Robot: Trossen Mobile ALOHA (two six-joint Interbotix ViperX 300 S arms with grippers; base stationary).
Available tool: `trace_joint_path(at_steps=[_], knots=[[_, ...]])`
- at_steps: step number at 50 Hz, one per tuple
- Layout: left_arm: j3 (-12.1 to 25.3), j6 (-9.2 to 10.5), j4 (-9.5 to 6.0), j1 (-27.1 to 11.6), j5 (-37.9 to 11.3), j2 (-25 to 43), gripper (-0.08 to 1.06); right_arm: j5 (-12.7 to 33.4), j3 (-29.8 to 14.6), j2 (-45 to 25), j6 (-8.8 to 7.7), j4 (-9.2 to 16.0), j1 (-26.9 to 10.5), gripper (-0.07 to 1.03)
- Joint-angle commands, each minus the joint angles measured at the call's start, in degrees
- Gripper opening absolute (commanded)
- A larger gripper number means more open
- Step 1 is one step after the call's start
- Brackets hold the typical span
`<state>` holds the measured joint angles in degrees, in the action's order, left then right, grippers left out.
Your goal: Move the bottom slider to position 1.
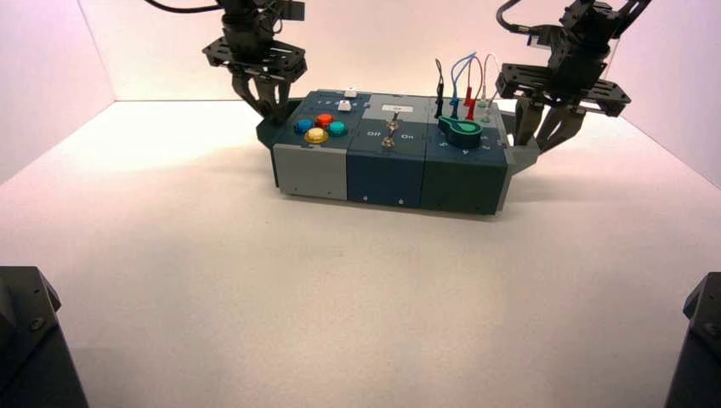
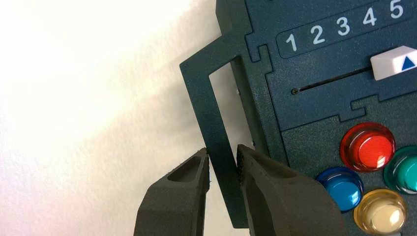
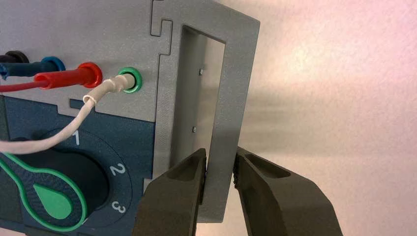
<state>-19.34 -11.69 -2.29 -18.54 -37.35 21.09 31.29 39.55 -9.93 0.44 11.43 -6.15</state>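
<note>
- Bottom slider [image 2: 392, 63], a little white knob on the box's left panel, just beside the red button [image 2: 370, 147], well away from the printed 1 [image 2: 291, 42] and out towards the high numbers!
- The box [image 1: 313, 172] sits near the tabletop's [image 1: 332, 297] far edge, and both hands are on it: the left hand [image 2: 223, 150] clasps the dark handle [image 2: 216, 115] at its left end, the right hand [image 3: 221, 150] the grey handle [image 3: 231, 93] opposite.
- Handling, then: the knob looks like light, hard plastic, probably smooth enough to slip under a fingertip.
- Best hold, I'd say, is low on its two sides, or a flat push on the side facing away from the 1.
- Expect mild drag; keep it level along the slot [image 2: 334, 79], because tilting could jam it or strain the stem.
</note>
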Motion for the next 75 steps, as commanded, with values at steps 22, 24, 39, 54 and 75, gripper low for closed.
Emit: trace_joint_path(at_steps=[22,24,39,54,75], knots=[[-8.53,-0.53,0.18,-1.67,-0.53,-9.14,-0.03,1.76,5.1,7.65,-0.53,-0.09,-0.79,-0.02],[-9.23,-0.35,0.18,-2.02,-0.53,-9.67,-0.03,1.76,5.45,7.73,-0.44,-0.18,-0.79,-0.02],[-13.8,0.26,-0.26,-3.34,-0.44,-13.18,-0.03,2.02,7.38,8.35,-0.44,0.18,-2.46,-0.02],[-18.46,0.7,-1.67,-3.43,-0.44,-17.58,-0.03,2.02,7.56,8.35,-0.09,0.97,-5.71,-0.02],[-22.76,0.97,-2.64,-3.96,-0.7,-19.25,-0.03,2.11,9.76,8.53,-0.09,2.2,-7.38,-0.02]])
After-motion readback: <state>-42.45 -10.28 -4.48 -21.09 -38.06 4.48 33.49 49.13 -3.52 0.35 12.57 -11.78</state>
